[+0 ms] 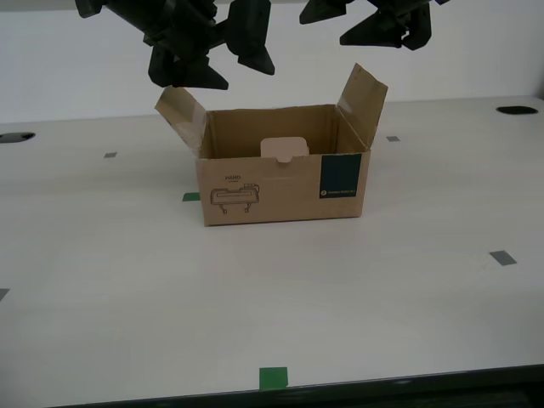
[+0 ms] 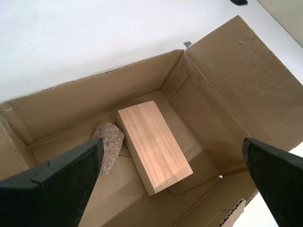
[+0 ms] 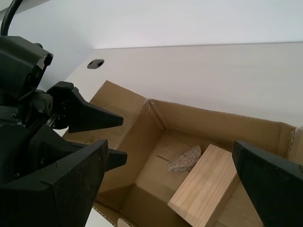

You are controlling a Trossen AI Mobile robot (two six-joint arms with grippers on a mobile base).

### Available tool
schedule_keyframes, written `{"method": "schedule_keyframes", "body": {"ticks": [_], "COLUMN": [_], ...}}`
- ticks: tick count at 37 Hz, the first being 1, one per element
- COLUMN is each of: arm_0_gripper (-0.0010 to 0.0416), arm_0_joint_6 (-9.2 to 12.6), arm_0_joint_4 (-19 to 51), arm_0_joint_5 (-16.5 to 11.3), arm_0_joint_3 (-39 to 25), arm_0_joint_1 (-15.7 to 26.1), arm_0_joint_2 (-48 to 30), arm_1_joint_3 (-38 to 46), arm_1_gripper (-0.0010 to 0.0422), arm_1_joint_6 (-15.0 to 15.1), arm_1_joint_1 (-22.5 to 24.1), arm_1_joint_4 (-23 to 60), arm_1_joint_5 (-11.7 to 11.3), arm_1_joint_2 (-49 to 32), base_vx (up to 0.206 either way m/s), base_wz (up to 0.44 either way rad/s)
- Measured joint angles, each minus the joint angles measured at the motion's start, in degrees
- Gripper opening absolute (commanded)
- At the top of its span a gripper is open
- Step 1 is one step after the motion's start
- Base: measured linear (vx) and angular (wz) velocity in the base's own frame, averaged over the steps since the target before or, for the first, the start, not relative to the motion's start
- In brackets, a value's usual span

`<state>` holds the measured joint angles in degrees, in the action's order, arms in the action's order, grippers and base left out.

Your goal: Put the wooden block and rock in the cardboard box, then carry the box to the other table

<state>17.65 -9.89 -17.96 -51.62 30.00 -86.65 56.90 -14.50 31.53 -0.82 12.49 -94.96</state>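
The box (image 1: 280, 183) stands on the pale desk (image 1: 340, 297) in the exterior view, top open and both side flaps raised. Two black hands hang above it, clear of the cardboard. My second hand (image 1: 238, 72) is over the flap on the exterior view's left, my first hand (image 1: 340, 25) above the flap on that view's right. Both point downward.

In the second wrist view, my second hand (image 2: 173, 146) looks down into the box (image 2: 94, 99), jaws spread wide and holding nothing. The block (image 2: 154, 146) lies flat on the box floor, with the rock (image 2: 109, 144) just beside one long side.

In the first wrist view, my first hand (image 3: 170, 151) is also spread wide and empty above the box (image 3: 227, 125). The block (image 3: 203, 191) and rock (image 3: 185, 158) lie inside. My second hand (image 3: 80, 113) shows over the far flap.
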Motion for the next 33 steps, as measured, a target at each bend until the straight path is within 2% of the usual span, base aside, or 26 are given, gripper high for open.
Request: {"method": "schedule_keyframes", "body": {"ticks": [15,22,26,33], "arm_0_gripper": [0.0393,0.0393,0.0394,0.0394], "arm_0_joint_6": [0.2,0.2,-0.1,-0.3], "arm_0_joint_4": [1.2,10.2,16.2,28.2], "arm_0_joint_5": [0.0,0.0,1.6,2.3], "arm_0_joint_3": [-0.8,-6.1,-10.2,-18.2], "arm_0_joint_1": [0.0,0.0,0.0,0.0], "arm_0_joint_2": [0.1,0.1,0.1,0.1], "arm_1_joint_3": [1.3,7.1,11.4,19.0], "arm_1_gripper": [0.0394,0.0394,0.0394,0.0394], "arm_1_joint_6": [-0.1,-0.1,-0.1,-0.1], "arm_1_joint_1": [0.0,-0.1,-0.1,-0.3], "arm_1_joint_4": [1.7,10.8,15.6,23.9], "arm_1_joint_5": [0.0,0.0,0.0,0.0], "arm_1_joint_2": [0.0,0.0,0.0,0.0], "base_vx": [0.000,0.000,0.000,0.000], "base_wz": [0.000,0.000,0.000,0.000]}}
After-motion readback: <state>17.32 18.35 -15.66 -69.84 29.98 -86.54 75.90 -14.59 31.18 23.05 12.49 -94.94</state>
